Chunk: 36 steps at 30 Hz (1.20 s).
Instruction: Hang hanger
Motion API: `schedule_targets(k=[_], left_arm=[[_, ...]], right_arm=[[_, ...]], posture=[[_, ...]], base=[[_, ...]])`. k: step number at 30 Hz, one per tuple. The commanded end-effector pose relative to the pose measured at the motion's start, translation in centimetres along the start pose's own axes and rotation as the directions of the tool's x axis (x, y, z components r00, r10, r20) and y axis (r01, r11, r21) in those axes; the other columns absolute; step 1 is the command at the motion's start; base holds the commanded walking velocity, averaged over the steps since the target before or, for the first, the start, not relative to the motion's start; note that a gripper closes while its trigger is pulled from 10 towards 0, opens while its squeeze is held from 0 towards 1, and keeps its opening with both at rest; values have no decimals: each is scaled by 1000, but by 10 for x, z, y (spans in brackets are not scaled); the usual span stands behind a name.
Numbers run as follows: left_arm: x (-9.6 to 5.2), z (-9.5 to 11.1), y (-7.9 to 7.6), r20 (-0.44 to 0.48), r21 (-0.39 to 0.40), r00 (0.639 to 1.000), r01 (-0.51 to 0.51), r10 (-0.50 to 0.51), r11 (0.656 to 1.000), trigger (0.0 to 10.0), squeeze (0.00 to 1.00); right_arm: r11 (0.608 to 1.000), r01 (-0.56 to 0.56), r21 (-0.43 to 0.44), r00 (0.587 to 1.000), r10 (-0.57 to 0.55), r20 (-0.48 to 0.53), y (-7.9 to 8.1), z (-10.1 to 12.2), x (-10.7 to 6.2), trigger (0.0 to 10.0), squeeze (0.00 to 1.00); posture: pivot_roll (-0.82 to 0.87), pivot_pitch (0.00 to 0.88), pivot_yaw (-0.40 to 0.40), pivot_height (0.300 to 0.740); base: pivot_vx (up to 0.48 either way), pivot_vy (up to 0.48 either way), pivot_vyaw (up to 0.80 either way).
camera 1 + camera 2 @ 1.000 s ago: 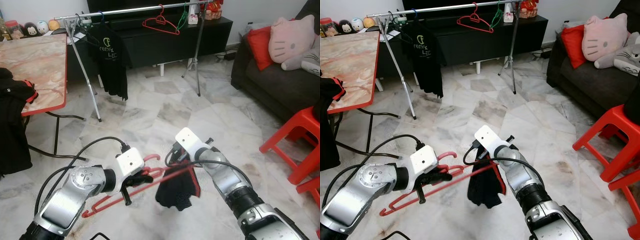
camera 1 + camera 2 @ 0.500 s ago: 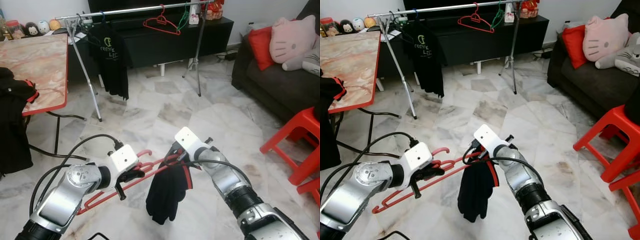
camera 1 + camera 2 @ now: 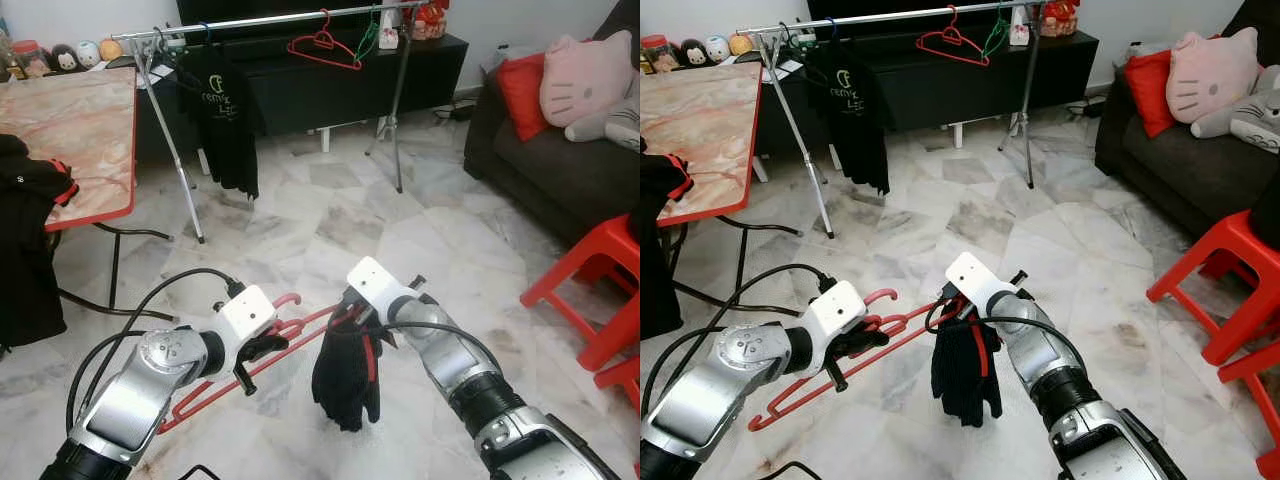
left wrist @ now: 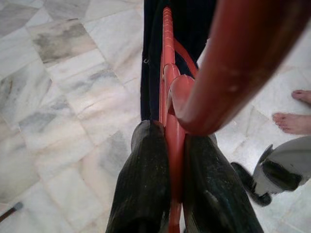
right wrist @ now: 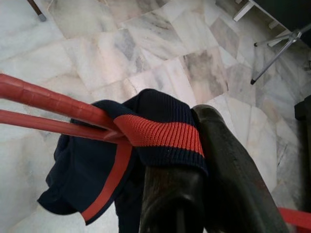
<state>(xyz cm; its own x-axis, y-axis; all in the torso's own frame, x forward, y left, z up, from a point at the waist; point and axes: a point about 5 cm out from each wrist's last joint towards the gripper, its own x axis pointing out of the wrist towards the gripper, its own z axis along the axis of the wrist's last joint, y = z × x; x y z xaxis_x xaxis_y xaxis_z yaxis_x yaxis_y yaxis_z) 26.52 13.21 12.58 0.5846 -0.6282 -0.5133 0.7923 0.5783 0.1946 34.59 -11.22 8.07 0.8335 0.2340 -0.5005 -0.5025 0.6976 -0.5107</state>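
Note:
A red plastic hanger (image 3: 300,335) slants low over the marble floor in front of me. My left gripper (image 3: 262,350) is shut on its neck just below the hook, and the black fingers (image 4: 146,170) pinch the red bar (image 4: 167,97). A dark navy garment with a red stripe (image 3: 345,380) droops from the hanger's right end. My right gripper (image 3: 355,315) is shut on that garment's ribbed hem (image 5: 160,131) beside the hanger bars (image 5: 48,102). The clothes rack rail (image 3: 260,20) stands far ahead.
On the rack hang a black T-shirt (image 3: 225,120), a red hanger (image 3: 322,45) and a green one (image 3: 368,38). A red-edged table (image 3: 70,130) with dark clothes (image 3: 25,250) is at left. A sofa (image 3: 560,160) and red stool (image 3: 600,270) are at right. A person's bare feet (image 4: 291,121) stand nearby.
My left gripper has shifted the hanger a little. The garment, bunched a second ago, dropped to hang long and still hangs at the hanger's end.

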Motion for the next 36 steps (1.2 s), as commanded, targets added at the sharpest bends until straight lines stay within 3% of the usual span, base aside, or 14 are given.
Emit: schedule_targets(k=[1, 8, 15, 18, 21, 23, 31, 36], left_arm=[[-1, 15, 1, 40, 24, 999, -16, 15, 1000, 10000, 0], [5, 22, 0, 32, 24, 999, -44, 43, 999, 10000, 0], [3, 13, -3, -85, 70, 996, -26, 32, 997, 10000, 0], [4, 14, -1, -95, 67, 994, -52, 59, 996, 10000, 0], [9, 19, 7, -89, 27, 982, -165, 167, 986, 10000, 0], [12, 22, 8, -68, 20, 980, -184, 185, 983, 10000, 0], [12, 31, -5, -33, 6, 996, -81, 81, 997, 10000, 0], [7, 31, -11, -18, 14, 1000, -2, 2, 1000, 10000, 0]], right_arm=[[1000, 12, 7, 998, -12, 55, -5, 20, -1, 10000, 0], [999, 22, 38, 998, -24, 56, -6, 26, -2, 10000, 0], [989, 129, 70, 991, -130, 15, -24, 20, -4, 10000, 0], [987, 138, 81, 990, -141, 24, -26, 23, -4, 10000, 0], [986, 104, 133, 992, -113, 60, -22, 35, -6, 10000, 0], [987, 90, 135, 993, -100, 68, -19, 37, -6, 10000, 0], [988, 76, 138, 995, -84, 55, -11, 33, -4, 10000, 0], [986, 96, 140, 994, -102, 38, -15, 28, -4, 10000, 0]], posture=[[44, 0, -39, 740], [46, 0, -41, 740], [45, 0, -42, 740], [45, 0, -42, 740], [43, 0, -41, 740], [43, 0, -41, 740], [43, 0, -41, 740], [47, 0, -39, 740]], base=[[0, 0, 0], [0, 0, 0], [0, 0, 0], [0, 0, 0], [0, 0, 0], [0, 0, 0], [0, 0, 0], [0, 0, 0]])
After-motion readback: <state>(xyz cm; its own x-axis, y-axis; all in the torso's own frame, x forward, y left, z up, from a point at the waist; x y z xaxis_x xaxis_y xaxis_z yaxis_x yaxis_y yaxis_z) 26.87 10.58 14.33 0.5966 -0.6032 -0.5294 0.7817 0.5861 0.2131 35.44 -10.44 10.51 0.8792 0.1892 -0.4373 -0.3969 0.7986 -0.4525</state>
